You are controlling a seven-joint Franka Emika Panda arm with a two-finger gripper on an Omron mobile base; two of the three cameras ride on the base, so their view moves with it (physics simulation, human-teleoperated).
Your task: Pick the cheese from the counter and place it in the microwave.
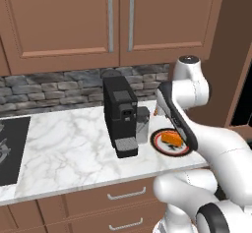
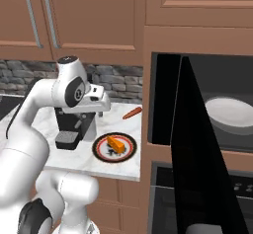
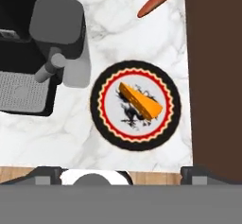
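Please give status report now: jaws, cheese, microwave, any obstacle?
Gripper above plate, jaws not closed on anything. Cheese lying on plate, untouched. Microwave door open. Coffee machine beside plate.

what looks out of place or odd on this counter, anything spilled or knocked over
Nothing is spilled or knocked over. The one oddity is a carrot-like stick lying loose on the bare counter, behind the plate. The cheese sits on the plate, and the coffee machine stands upright.
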